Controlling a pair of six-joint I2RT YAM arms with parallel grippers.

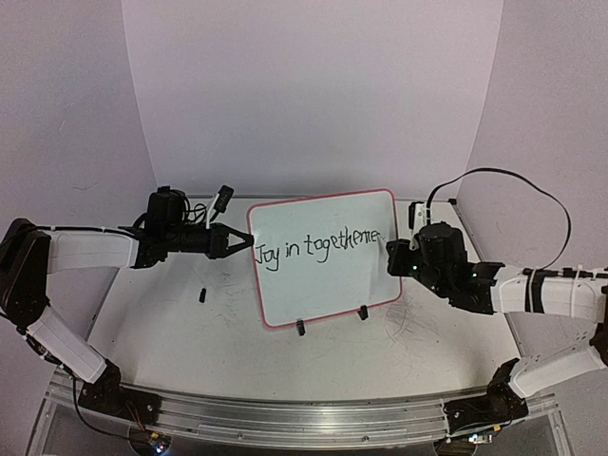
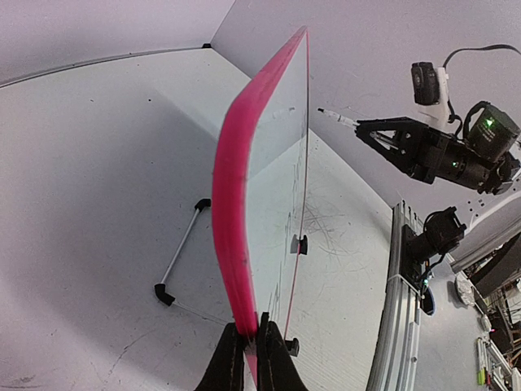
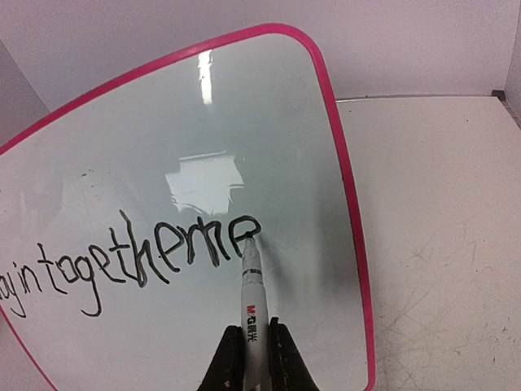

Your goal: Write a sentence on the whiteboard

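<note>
Pressing a black tip against the last letter of the written line, the marker (image 3: 251, 281) is clenched in the right gripper (image 3: 252, 336), its long axis running straight from the jaws up to the face of the whiteboard (image 3: 163, 138). The whiteboard stands upright near the middle of the table (image 1: 418, 351) on its 2 black clip feet (image 1: 300, 328), long side running left to right between the 2 grippers, and the left gripper (image 2: 251, 338) is clamped on its left rim, steadying it edge-on. The line reads "Joy in togetherne" and climbs slightly toward the right rim, which lies just right of the tip with only a narrow strip of bare white between them. So the coming strokes, as I judge it, must travel rightward along that line into the strip, and the right gripper, nearer that end and carrying the marker, is the one placed to make them; room for more letters looks tight
</note>
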